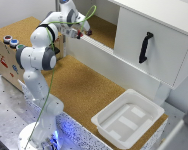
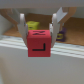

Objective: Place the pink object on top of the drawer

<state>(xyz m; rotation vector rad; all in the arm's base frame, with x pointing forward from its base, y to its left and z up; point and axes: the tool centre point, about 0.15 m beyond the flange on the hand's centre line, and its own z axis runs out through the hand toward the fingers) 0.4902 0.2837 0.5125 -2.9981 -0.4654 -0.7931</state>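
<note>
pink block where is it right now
The pink block sits gripped between the gripper's fingers, held above the white drawer's edge, toward the exterior view's top.

Matt pinkish-red block (image 2: 38, 44), plastic-looking, with black markings. Smooth white panels on the drawer (image 1: 144, 37), black glossy handle (image 1: 145, 47), rough cork-like floor (image 1: 89, 87). Glossy white plastic tray (image 1: 128, 119). Wooden box (image 1: 8, 55). Smooth white arm casing (image 1: 36, 57).
</note>
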